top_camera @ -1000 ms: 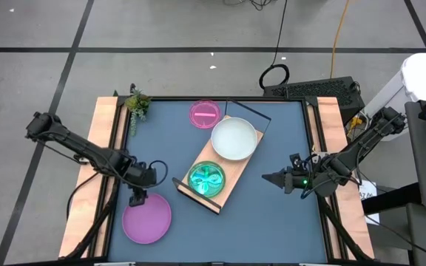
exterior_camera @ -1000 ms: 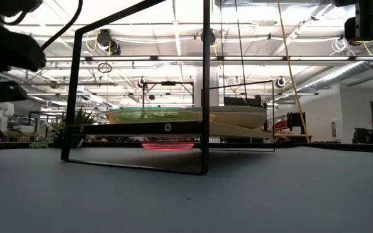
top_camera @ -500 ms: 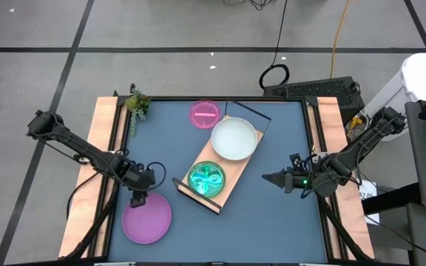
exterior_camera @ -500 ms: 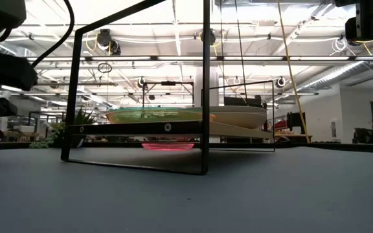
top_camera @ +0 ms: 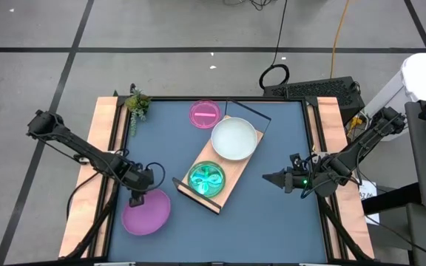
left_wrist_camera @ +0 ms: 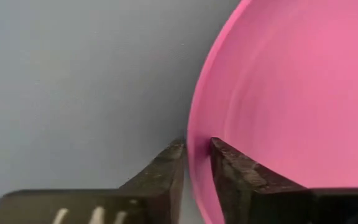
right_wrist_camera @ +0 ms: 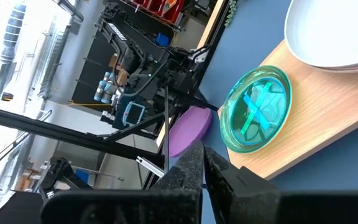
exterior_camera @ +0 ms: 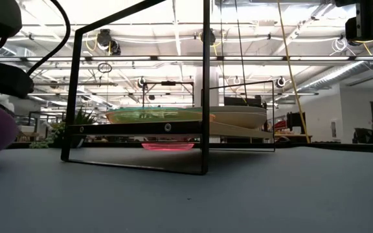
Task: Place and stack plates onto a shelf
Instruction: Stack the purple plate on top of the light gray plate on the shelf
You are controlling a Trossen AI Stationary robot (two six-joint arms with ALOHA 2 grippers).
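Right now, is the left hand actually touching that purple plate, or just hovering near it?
Touching. The left wrist view shows the left hand with one finger on each side of the purple plate's rim, closing on it but not yet pinching it.

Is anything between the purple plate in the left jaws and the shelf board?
Nothing visible. Bare table separates the round purple plastic plate from the light-wood shelf board, but the green translucent plate already occupies its nearest end.

Table (top_camera: 272,222) bears shelf (top_camera: 231,185), pink plate (top_camera: 205,114)
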